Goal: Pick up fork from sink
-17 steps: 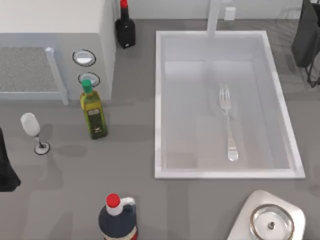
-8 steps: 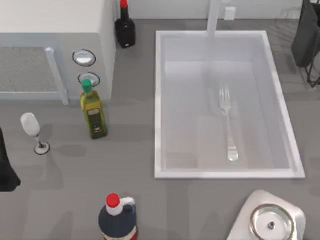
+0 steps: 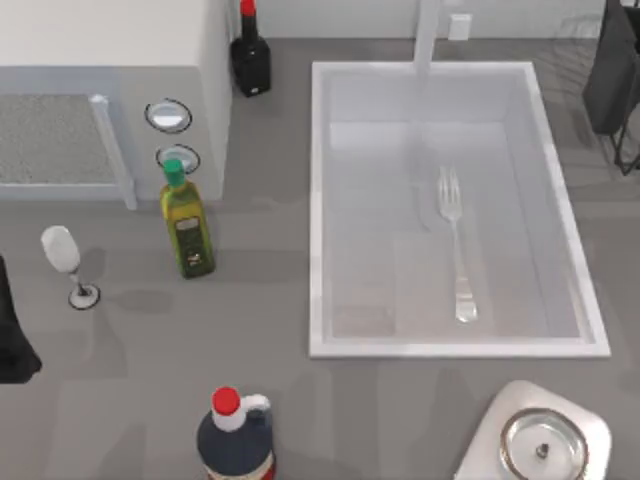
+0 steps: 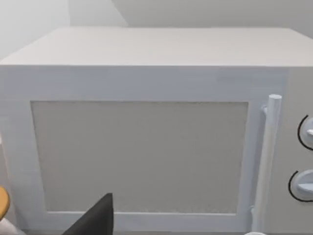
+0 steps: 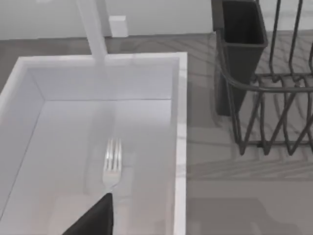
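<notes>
Slim shiny silver metal fork (image 3: 455, 243) lies flat on the floor of the large white rectangular sink (image 3: 316, 200), right of the basin's middle, tines toward the worktop's far edge and the white faucet post (image 3: 428, 35), rounded handle end toward the near rim. Nothing is touching it; pickup not started.

Handling, my read: light, rigid, slick metal lying flush on a smooth basin floor, so it will likely skate or pivot if pinched off-centre. Best hold is across the narrow stem near mid-length, fingers straddling the handle crosswise and coming straight down. Basin walls limit approach angle; the right wall is the closer one.

Left arm (image 3: 12, 335) is a dark shape at the worktop's left edge, right arm (image 3: 612, 75) out of the top view. Finger state on both: cannot tell.

View differences:
- Top view gives the fork's full length and the clutter: green-capped olive oil bottle (image 3: 186, 222), wine glass (image 3: 64, 258), red-capped dark bottle (image 3: 236, 440), small round steel pot (image 3: 541, 445) at the near right.
- Right wrist view shows the tines (image 5: 112, 161), the sink rim and a dark wire dish rack (image 5: 266, 73) just beside it.
- Left wrist view faces the white microwave (image 4: 146, 132) door, handle and knobs.
</notes>
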